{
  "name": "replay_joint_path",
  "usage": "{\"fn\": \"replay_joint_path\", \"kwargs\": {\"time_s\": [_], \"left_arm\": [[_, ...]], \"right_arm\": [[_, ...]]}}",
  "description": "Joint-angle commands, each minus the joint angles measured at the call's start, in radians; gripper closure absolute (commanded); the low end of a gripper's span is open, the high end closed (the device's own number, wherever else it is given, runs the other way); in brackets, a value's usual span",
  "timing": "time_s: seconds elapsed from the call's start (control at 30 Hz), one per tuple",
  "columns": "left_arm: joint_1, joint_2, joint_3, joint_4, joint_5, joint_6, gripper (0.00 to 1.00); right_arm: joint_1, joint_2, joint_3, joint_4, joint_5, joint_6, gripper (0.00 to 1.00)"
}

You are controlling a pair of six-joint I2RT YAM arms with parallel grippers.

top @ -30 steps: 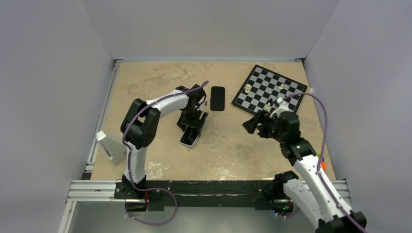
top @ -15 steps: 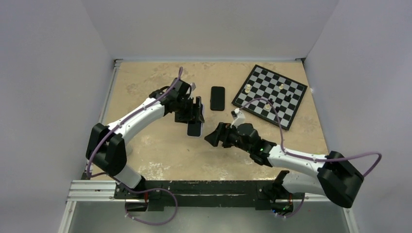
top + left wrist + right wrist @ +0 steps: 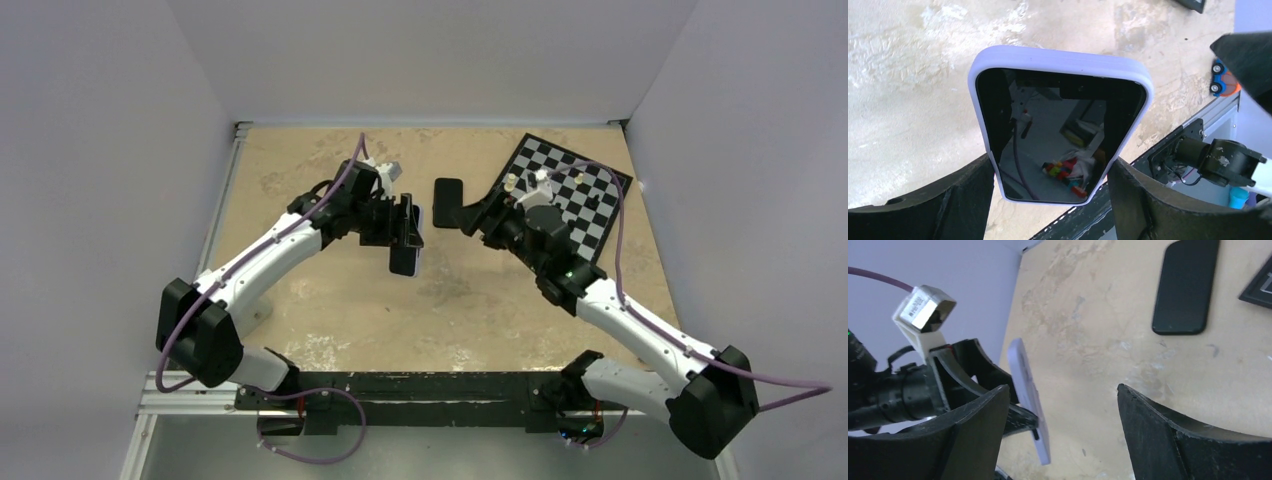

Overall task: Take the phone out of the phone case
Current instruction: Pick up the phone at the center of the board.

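Note:
The phone (image 3: 1048, 140) has a glossy black screen and sits inside the pale lavender phone case (image 3: 1063, 56). My left gripper (image 3: 1053, 197) is shut on the cased phone across its long sides and holds it above the table; in the top view my left gripper (image 3: 400, 228) is at mid-table, with the phone (image 3: 404, 260) below it. My right gripper (image 3: 478, 215) is open and empty, to the right of the cased phone. In the right wrist view, the case (image 3: 1029, 395) shows edge-on, beyond my right gripper (image 3: 1062, 389), untouched.
A bare black phone (image 3: 1188, 285) lies flat on the table, also in the top view (image 3: 446, 197), partly behind my right gripper. A chessboard (image 3: 585, 205) with a few pieces lies at the back right. A small orange and blue toy (image 3: 1220, 82) sits near the front rail.
My left arm has lifted the cased phone off the table and carried it a little right. My right arm swung in toward the middle, then back up beside the chessboard, jaws open.

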Motion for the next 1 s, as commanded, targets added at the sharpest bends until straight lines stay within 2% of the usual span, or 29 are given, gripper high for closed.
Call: {"fn": "replay_joint_path", "kwargs": {"time_s": [0.0, 0.27, 0.33, 0.5, 0.73, 0.97], "left_arm": [[-0.028, -0.059, -0.005, 0.106, 0.028, 0.044, 1.0], [-0.052, -0.074, -0.013, 0.129, 0.023, 0.068, 1.0], [-0.058, -0.074, -0.013, 0.132, 0.019, 0.07, 1.0], [-0.068, -0.059, -0.009, 0.128, 0.012, 0.075, 1.0], [-0.074, -0.057, -0.003, 0.115, -0.003, 0.078, 1.0], [-0.078, -0.055, -0.002, 0.115, -0.004, 0.081, 1.0]], "right_arm": [[-0.004, 0.076, 0.194, -0.165, -0.083, -0.058, 0.19], [0.004, 0.204, 0.272, -0.094, -0.158, -0.052, 0.45], [0.01, 0.226, 0.282, -0.088, -0.165, -0.057, 0.48], [0.046, 0.258, 0.306, -0.08, -0.158, -0.077, 0.47], [0.06, 0.208, 0.307, -0.113, -0.089, -0.089, 0.43], [0.067, 0.197, 0.311, -0.09, -0.112, -0.106, 0.43]]}}
